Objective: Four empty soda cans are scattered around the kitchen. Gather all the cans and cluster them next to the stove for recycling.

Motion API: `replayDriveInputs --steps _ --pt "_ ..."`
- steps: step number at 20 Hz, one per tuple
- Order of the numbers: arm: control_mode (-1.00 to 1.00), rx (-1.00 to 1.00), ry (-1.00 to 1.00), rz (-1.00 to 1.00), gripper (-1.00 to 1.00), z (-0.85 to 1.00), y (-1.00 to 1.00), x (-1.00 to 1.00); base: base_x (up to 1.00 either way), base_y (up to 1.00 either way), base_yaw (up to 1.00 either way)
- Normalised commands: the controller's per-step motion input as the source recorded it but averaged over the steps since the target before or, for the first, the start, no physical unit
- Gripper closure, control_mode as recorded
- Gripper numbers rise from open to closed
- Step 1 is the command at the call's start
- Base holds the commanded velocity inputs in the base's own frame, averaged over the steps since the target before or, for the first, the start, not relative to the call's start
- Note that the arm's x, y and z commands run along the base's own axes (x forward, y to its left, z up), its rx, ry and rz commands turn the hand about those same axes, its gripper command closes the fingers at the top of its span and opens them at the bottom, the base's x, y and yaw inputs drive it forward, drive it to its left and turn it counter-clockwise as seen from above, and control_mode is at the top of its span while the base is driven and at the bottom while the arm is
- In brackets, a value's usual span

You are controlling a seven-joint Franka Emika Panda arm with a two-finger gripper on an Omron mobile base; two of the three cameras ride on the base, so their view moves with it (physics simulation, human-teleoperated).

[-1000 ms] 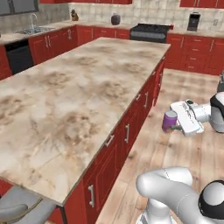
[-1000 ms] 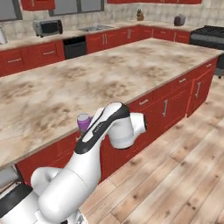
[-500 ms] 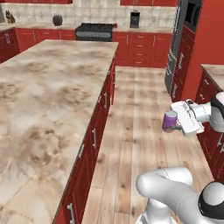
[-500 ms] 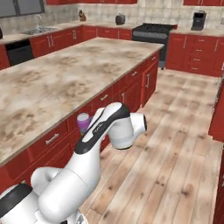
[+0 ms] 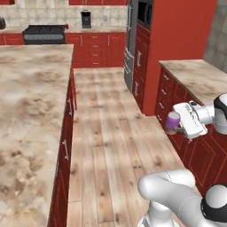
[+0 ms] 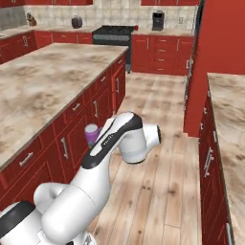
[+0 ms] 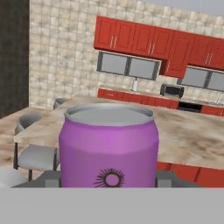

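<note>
A purple soda can [image 5: 172, 121] with a silvery top is held upright over the wooden floor, with my gripper [image 5: 175, 129] shut on it. The same can [image 6: 91, 134] shows just left of my forearm in the right base view. Close up, the can [image 7: 109, 144] stands between my fingertips [image 7: 49, 179], one on each side of it. The black stove [image 5: 43, 33] stands against the far wall at the end of the aisle, and the stove [image 6: 114, 32] also appears at the back in the right base view.
A long marbled island [image 5: 31, 88] runs along the left of the aisle. A tall red cabinet [image 5: 177, 40] and a second counter [image 5: 195, 75] stand on the right. A dark coffee machine [image 5: 85, 18] sits on the back counter right of the stove.
The whole picture has swung as the base turned, so the aisle and the right-hand cabinet now face me. The can has stayed in the gripper, held the same way.
</note>
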Motion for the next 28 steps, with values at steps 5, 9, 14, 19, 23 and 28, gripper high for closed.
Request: replayDriveInputs --steps 5,9,14,19,23,28 --pt "1.0 0.0 0.0 0.0 1.0 0.0 0.0 0.0 0.09 0.05 -0.36" --pt "1.0 0.0 0.0 0.0 1.0 0.0 0.0 0.0 0.35 0.16 -0.24" --pt "1.0 0.0 0.0 0.0 1.0 0.0 0.0 0.0 0.48 0.34 -0.19" --pt "1.0 0.0 0.0 0.0 1.0 0.0 0.0 0.0 0.62 0.49 -0.14" --pt "1.0 0.0 0.0 0.0 1.0 0.0 0.0 0.0 0.55 0.57 -0.12" --pt "1.0 0.0 0.0 0.0 1.0 0.0 0.0 0.0 0.46 0.65 -0.1"
